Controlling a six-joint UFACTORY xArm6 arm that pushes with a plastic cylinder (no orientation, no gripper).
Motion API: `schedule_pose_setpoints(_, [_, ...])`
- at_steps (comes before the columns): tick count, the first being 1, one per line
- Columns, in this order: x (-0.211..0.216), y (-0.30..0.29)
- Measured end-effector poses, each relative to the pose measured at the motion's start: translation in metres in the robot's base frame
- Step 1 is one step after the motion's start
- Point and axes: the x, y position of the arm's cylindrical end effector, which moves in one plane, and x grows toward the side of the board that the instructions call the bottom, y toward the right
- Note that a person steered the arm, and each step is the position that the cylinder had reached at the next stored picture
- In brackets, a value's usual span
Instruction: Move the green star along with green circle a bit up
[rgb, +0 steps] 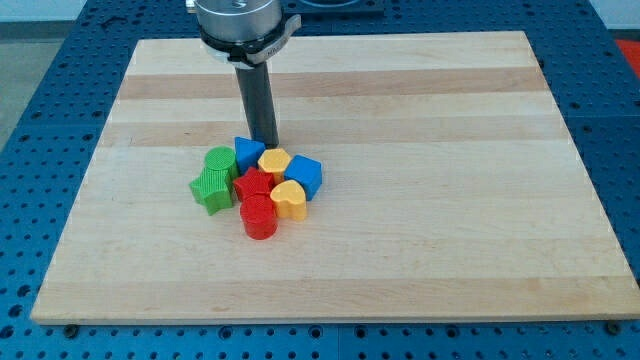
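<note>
The green star (209, 190) lies at the left of a tight cluster of blocks near the board's middle. The green circle (219, 161) touches it just above. My tip (266, 144) stands at the cluster's top edge, right of the green circle, just behind a blue block (248, 153) and a yellow block (274, 161). The rod rises from there to the arm's flange at the view's top.
The cluster also holds a red star (252, 185), a red cylinder (258, 217), a yellow heart (289, 199) and a blue cube (304, 176). The wooden board (450, 200) lies on a blue perforated table.
</note>
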Motion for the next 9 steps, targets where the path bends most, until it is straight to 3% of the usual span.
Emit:
schedule_pose_setpoints(2, [-0.039, 0.012])
schedule_pose_setpoints(4, [-0.041, -0.092])
schedule_pose_setpoints(5, [-0.022, -0.148])
schedule_pose_setpoints(6, [0.018, -0.163])
schedule_pose_setpoints(8, [0.106, -0.144])
schedule_pose_setpoints(9, [0.122, -0.11])
